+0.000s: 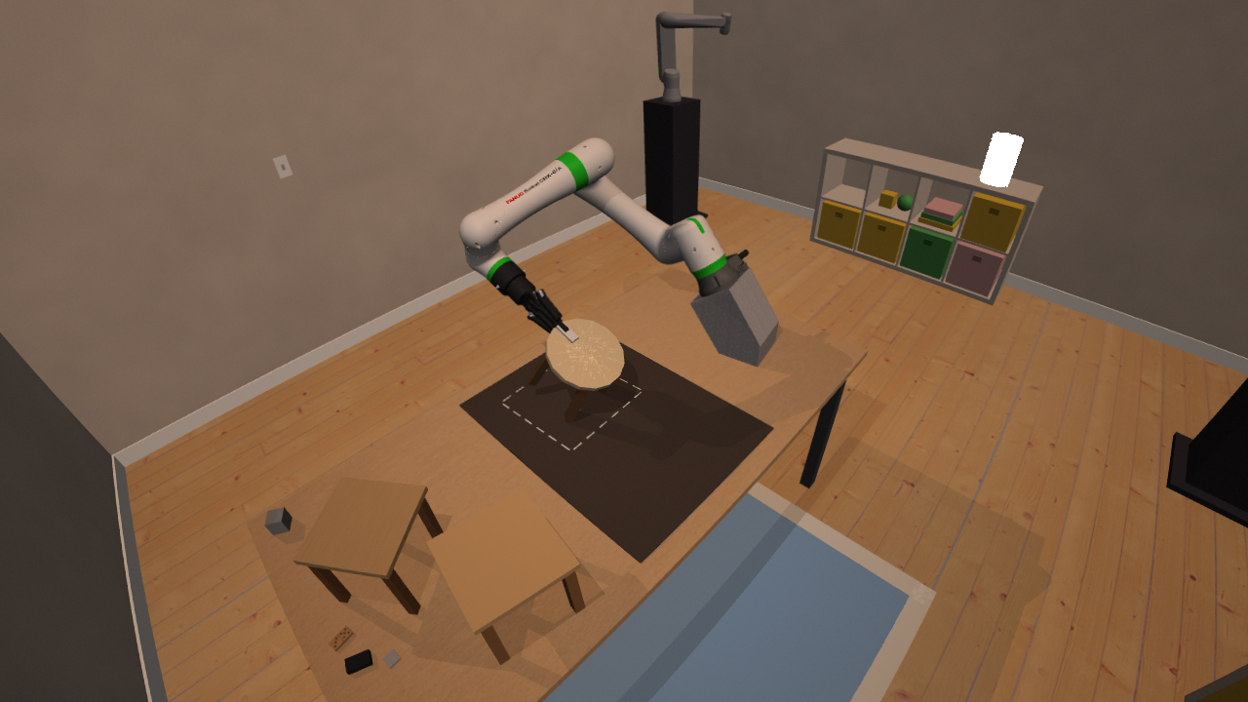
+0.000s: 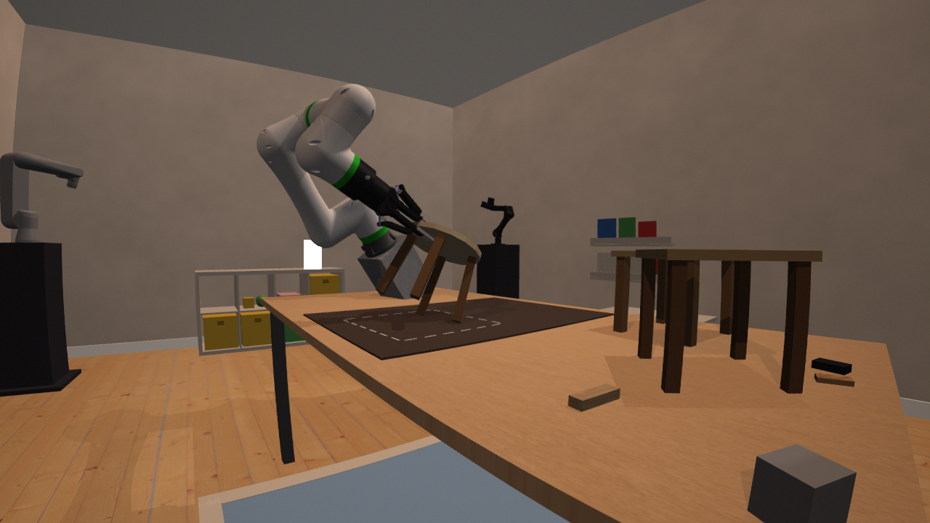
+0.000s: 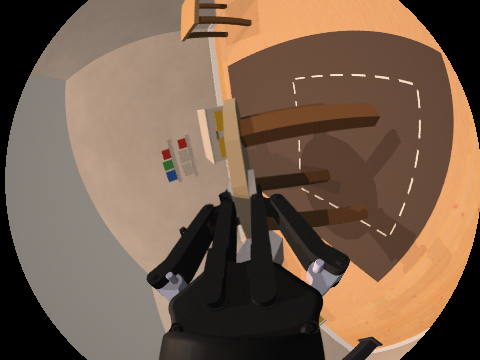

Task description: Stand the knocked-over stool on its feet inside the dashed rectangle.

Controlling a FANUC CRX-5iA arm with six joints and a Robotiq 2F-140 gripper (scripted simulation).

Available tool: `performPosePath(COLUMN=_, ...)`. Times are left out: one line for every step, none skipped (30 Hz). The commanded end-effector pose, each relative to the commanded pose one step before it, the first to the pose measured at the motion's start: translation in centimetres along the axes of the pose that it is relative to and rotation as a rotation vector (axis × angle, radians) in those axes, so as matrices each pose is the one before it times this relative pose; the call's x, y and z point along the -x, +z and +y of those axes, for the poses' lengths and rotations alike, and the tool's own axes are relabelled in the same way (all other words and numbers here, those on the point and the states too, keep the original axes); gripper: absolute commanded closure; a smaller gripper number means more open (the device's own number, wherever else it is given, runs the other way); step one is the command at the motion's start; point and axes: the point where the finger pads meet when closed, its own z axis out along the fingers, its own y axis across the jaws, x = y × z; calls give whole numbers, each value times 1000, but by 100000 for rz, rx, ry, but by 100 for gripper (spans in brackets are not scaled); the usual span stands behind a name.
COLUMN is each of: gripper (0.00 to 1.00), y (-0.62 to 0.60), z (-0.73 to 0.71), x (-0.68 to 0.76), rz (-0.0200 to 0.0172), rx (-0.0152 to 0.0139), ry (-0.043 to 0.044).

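Note:
The stool [image 1: 585,353] has a round light-wood seat and dark brown legs. It is tilted, seat up and legs down, over the dashed rectangle [image 1: 571,408] on the dark mat [image 1: 615,430]. In the side view the stool [image 2: 437,256] leans, with its lower feet at or just above the mat inside the rectangle [image 2: 422,325]. My gripper [image 1: 563,330] is shut on the seat's rim at its far left edge, also seen in the side view [image 2: 415,224]. In the wrist view the fingers clamp the thin seat edge [image 3: 235,147], and the legs [image 3: 307,122] point toward the rectangle.
Two small wooden tables [image 1: 436,541] stand at the near left of the big table. A grey cube [image 1: 278,520], a small wood block [image 2: 593,396] and small flat pieces [image 1: 357,660] lie near them. The robot's grey base [image 1: 737,314] sits behind the mat.

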Motion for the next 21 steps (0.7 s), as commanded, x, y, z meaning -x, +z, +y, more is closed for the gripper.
performPosePath(gripper=90, y=-376, z=181, x=-120, rz=-641, rx=-11003, ry=-3)
performPosePath(gripper=90, y=-646, z=523, x=-2, rz=17, rx=-330, ry=-17)
performPosePath(gripper=90, y=-683, z=553, x=0, rz=0, rx=0, ry=0)
performPosePath(gripper=90, y=-653, z=529, x=0, rz=0, rx=0, ry=0)
performPosePath(gripper=90, y=-179, z=177, x=-1, rz=-69, rx=-2325, ry=103)
performPosePath(gripper=90, y=-60, z=73, x=-2, rz=-42, rx=-3012, ry=60)
performPosePath(gripper=90, y=-88, z=77, x=0, rz=10, rx=-2950, ry=-22)
performPosePath(gripper=90, y=-116, z=80, x=2, rz=58, rx=-2883, ry=-100)
performPosePath(gripper=90, y=-419, z=336, x=1, rz=30, rx=-938, ry=-50)
performPosePath(gripper=90, y=-542, z=438, x=-1, rz=0, rx=0, ry=0)
performPosePath(gripper=90, y=-517, z=419, x=1, rz=0, rx=0, ry=0)
performPosePath(gripper=90, y=-491, z=398, x=-1, rz=0, rx=0, ry=0)
performPosePath(gripper=90, y=0, z=0, x=0, rz=0, rx=0, ry=0)
performPosePath(gripper=90, y=0, z=0, x=0, rz=0, rx=0, ry=0)
performPosePath(gripper=90, y=-213, z=191, x=-9, rz=-23, rx=-1587, ry=74)
performPosePath(gripper=90, y=-45, z=58, x=-10, rz=-23, rx=-2631, ry=74)
performPosePath(gripper=90, y=-65, z=63, x=-3, rz=-6, rx=-2545, ry=13)
performPosePath(gripper=90, y=-84, z=66, x=5, rz=9, rx=-2457, ry=-43)
performPosePath(gripper=90, y=-100, z=69, x=14, rz=22, rx=-2369, ry=-95)
performPosePath(gripper=90, y=-356, z=282, x=3, rz=9, rx=-520, ry=-28)
performPosePath(gripper=90, y=-408, z=325, x=0, rz=0, rx=0, ry=0)
